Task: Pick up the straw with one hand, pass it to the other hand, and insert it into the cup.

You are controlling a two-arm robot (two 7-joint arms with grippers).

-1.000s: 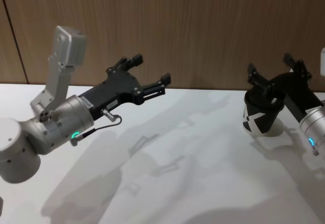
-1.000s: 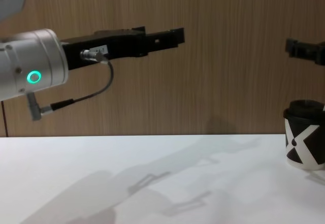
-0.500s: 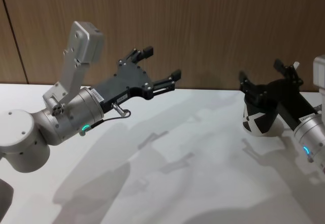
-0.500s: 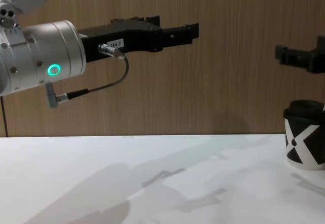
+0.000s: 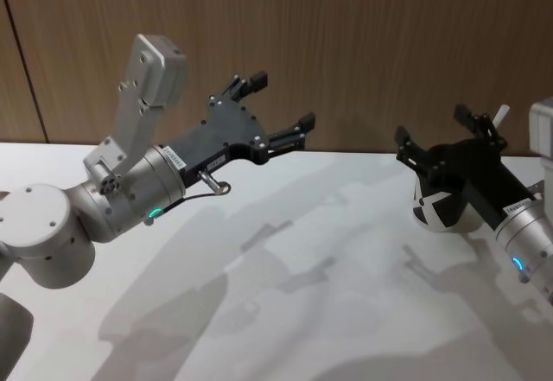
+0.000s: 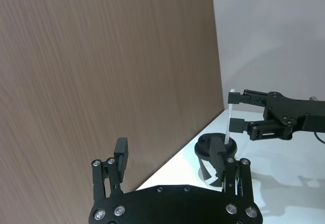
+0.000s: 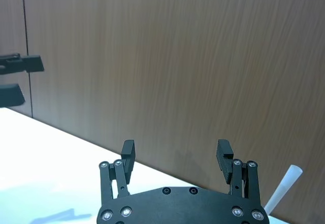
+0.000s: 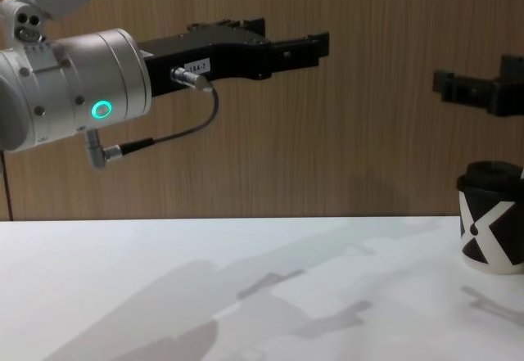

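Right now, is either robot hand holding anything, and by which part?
Nothing is held. The left gripper and right gripper are open and empty; the straw stands free in the cup.

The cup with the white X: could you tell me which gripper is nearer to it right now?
The right. The right gripper hangs open just above the cup; the left gripper is open, raised well off to the cup's left.

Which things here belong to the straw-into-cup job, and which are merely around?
Job: white straw, standing in the black X-marked cup; left tool, open, raised; right tool, open, above the cup.
Not the job: white table; wood-panel wall; black cable at the left wrist.
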